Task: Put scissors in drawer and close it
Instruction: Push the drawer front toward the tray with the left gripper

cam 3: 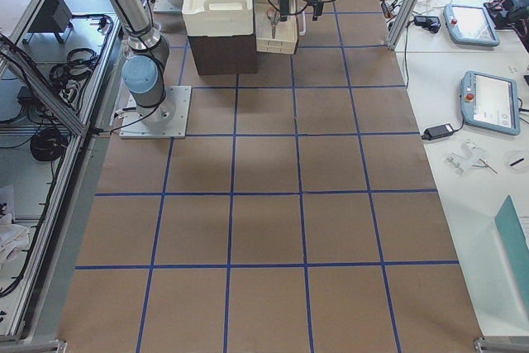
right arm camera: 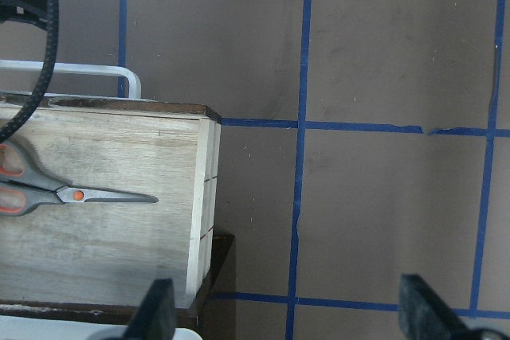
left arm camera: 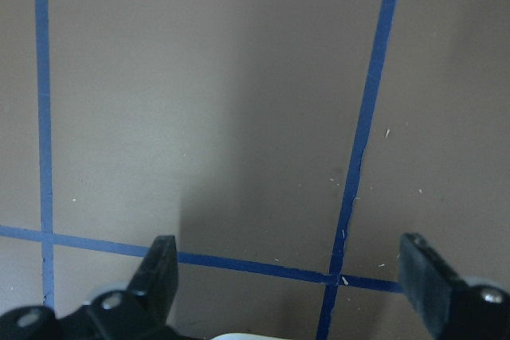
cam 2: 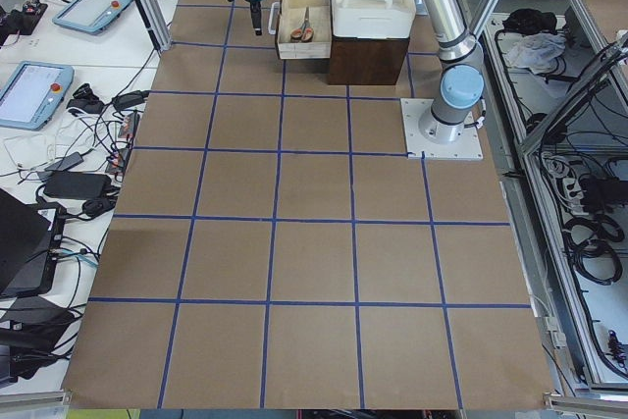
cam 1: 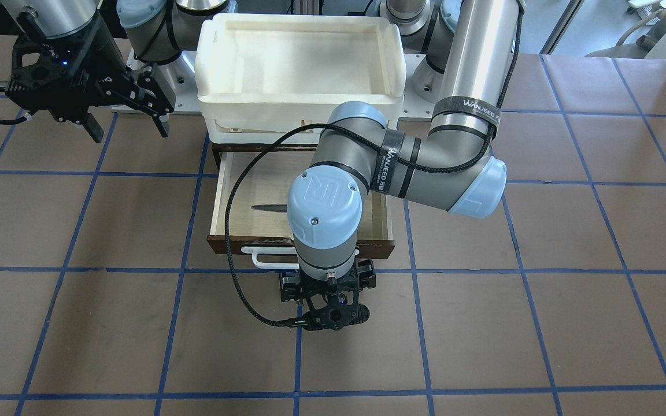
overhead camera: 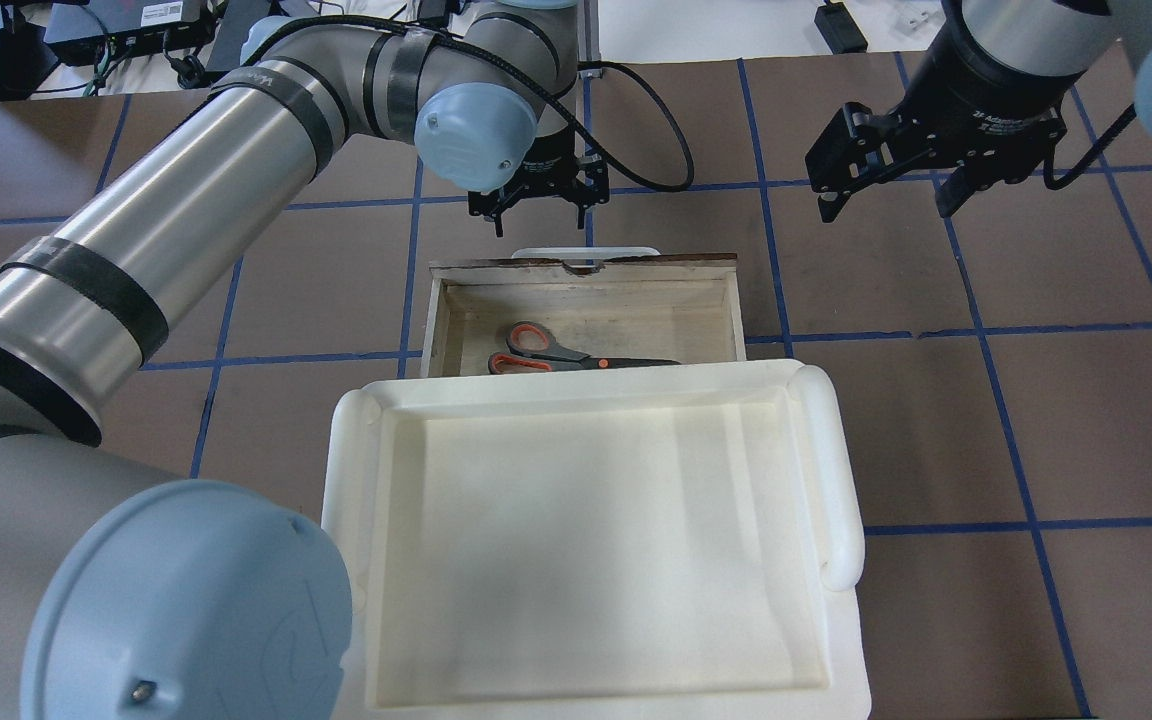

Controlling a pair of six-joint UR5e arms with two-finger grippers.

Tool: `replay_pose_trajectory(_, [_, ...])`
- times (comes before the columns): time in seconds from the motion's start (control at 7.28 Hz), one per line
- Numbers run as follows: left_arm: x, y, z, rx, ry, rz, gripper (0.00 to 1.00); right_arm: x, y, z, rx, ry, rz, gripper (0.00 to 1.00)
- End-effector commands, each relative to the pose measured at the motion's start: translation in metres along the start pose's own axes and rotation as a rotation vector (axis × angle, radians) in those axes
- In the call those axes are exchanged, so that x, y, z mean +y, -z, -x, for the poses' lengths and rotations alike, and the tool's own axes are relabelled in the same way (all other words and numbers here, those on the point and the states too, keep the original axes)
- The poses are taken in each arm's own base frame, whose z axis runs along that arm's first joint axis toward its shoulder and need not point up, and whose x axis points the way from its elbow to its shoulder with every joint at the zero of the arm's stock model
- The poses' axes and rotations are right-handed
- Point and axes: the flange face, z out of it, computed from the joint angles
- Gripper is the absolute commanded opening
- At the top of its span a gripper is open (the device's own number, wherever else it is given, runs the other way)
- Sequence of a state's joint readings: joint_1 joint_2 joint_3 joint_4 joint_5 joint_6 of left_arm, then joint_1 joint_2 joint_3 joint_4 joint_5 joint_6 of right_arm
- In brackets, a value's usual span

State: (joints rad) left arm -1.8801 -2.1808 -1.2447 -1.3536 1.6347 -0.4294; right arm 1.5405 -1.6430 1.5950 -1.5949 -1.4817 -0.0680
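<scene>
Scissors [overhead camera: 576,355]: lying flat inside the open drawer [overhead camera: 636,315]; placing step judged complete, closing not yet done. Left end effector [overhead camera: 541,200]: released, empty, hanging just beyond the far side of the drawer's white handle [overhead camera: 584,251]. Right end effector [overhead camera: 886,205]: released, empty, well off to the right. Next move likely calls for the left one to push the drawer front in under the white tray [overhead camera: 836,470].

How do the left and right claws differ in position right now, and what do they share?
The left claw sits just beyond the drawer's white handle, well above the table. The right claw hangs higher, off to the drawer's side. Both are open and empty.
</scene>
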Motion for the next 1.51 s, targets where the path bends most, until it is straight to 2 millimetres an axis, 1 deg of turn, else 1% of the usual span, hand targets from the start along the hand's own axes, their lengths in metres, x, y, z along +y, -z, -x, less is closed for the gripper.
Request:
replay_pose_trajectory(0.0, [0.008, -0.009, 0.001, -0.01, -0.01, 0.028, 1.0, 0.005, -0.004, 0.0, 0.001, -0.059, 0.005, 1.0])
replay_pose_trajectory(0.41, [0.019, -0.006, 0.005, -0.023, -0.015, 0.045, 1.0, 0.009, -0.005, 0.005, 0.004, -0.051, 0.009, 1.0])
replay_pose_trajectory(0.55, [0.024, -0.001, 0.007, -0.026, -0.015, 0.051, 1.0, 0.009, -0.005, 0.005, 0.002, -0.052, 0.007, 1.0])
replay_pose_trajectory(0.69, [0.028, -0.002, 0.009, -0.032, -0.016, 0.063, 1.0, 0.008, -0.006, 0.005, 0.007, -0.051, 0.01, 1.0])
replay_pose_trajectory(0.82, [0.032, -0.004, 0.011, -0.035, -0.016, 0.07, 1.0, 0.008, -0.006, 0.0, 0.049, -0.045, 0.012, 1.0])
replay_pose_trajectory(0.96, [0.038, 0.001, 0.014, -0.037, -0.017, 0.078, 1.0, 0.008, -0.007, -0.002, 0.069, -0.041, 0.014, 1.0])
replay_pose_trajectory(1.24, [0.043, 0.005, 0.018, -0.045, -0.016, 0.093, 1.0, 0.008, -0.007, -0.002, 0.069, -0.043, 0.019, 1.0])
replay_pose_trajectory(1.37, [0.052, 0.005, 0.022, -0.054, -0.018, 0.109, 1.0, 0.008, -0.007, -0.002, 0.069, -0.041, 0.014, 1.0])
